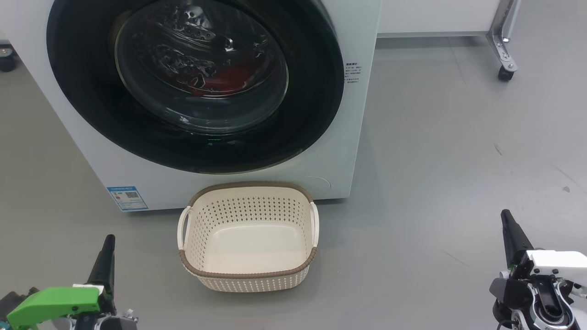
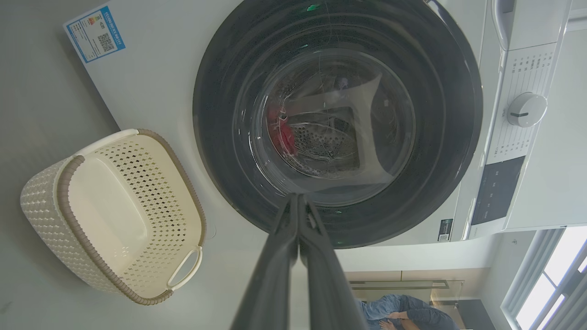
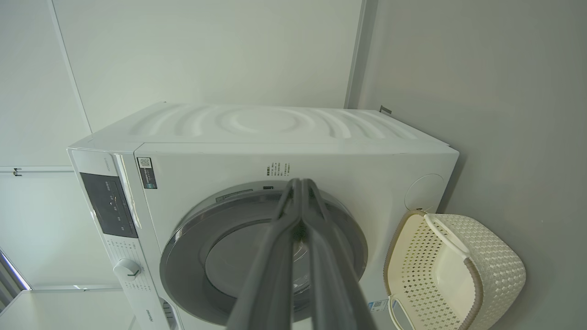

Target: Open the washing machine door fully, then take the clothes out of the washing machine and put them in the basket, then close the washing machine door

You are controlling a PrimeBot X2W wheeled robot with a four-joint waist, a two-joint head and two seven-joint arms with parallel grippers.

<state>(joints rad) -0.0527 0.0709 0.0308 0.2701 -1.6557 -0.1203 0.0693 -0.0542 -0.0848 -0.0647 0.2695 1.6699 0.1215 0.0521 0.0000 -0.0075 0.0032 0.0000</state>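
Observation:
The white washing machine (image 1: 321, 151) stands ahead with its round black washing machine door (image 1: 312, 114) closed flat against the front. Through the glass I see the red clothes (image 1: 227, 78) lying in the steel drum, also visible as red clothes (image 2: 285, 135) in the left wrist view. The empty cream basket (image 1: 247, 275) sits on the floor right below the door. My left gripper (image 1: 108, 240) is shut at the lower left, well short of the machine. My right gripper (image 1: 506, 215) is shut at the lower right, over bare floor. Both hold nothing.
Grey floor (image 1: 435, 160) stretches to the right of the machine. A white cabinet on a metal leg with a caster (image 1: 506, 73) stands at the back right. The control panel with a round knob (image 2: 526, 110) is on the machine's top front. A person (image 2: 403, 314) sits far behind.

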